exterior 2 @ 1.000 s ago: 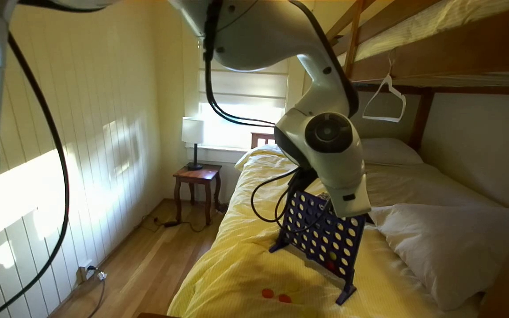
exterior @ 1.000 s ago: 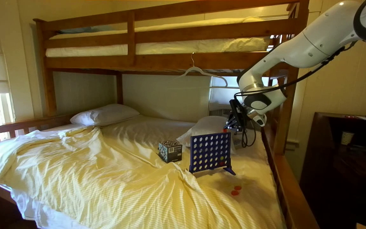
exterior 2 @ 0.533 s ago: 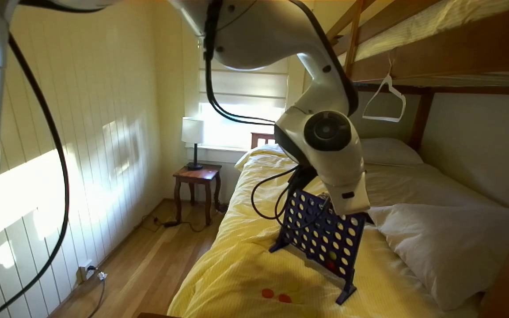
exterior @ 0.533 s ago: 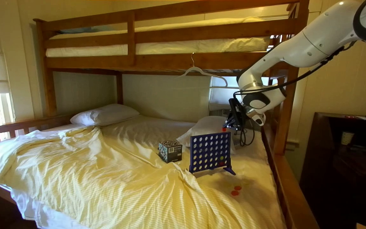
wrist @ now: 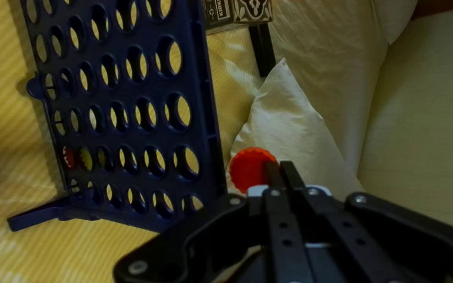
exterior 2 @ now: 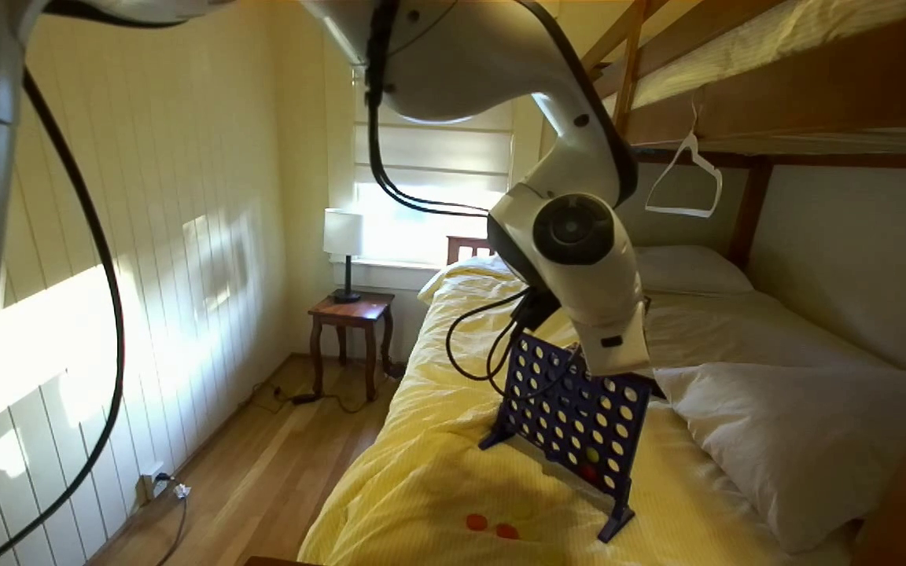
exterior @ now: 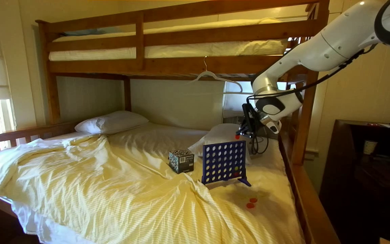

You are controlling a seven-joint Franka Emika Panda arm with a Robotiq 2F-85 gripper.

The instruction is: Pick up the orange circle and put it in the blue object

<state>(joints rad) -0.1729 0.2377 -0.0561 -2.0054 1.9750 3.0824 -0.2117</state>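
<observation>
My gripper (exterior: 238, 133) is shut on an orange circle (exterior: 237, 137), held just above the top right corner of the blue grid (exterior: 224, 162) in an exterior view. In the wrist view the fingertips (wrist: 280, 167) pinch one edge of the orange circle (wrist: 247, 169). It is apart from the top edge of the blue grid (wrist: 161, 135). The grid stands upright, with a red and a yellow token low in it. Two more orange circles lie flat on the bed (exterior: 253, 200) (exterior: 250, 205). In an exterior view the wrist hides the fingers and partly covers the grid (exterior 2: 563, 428).
A small patterned box (exterior: 181, 161) stands on the bed beside the grid. A white pillow (exterior: 220, 134) lies behind the grid, another (exterior: 112, 122) at the far end. A hanger (exterior: 212, 75) hangs from the upper bunk. The wooden bed rail (exterior: 311, 203) runs along the near side.
My gripper has moved slightly up and to the left in both exterior views, still holding the orange circle. The grid, box and loose circles have not moved.
</observation>
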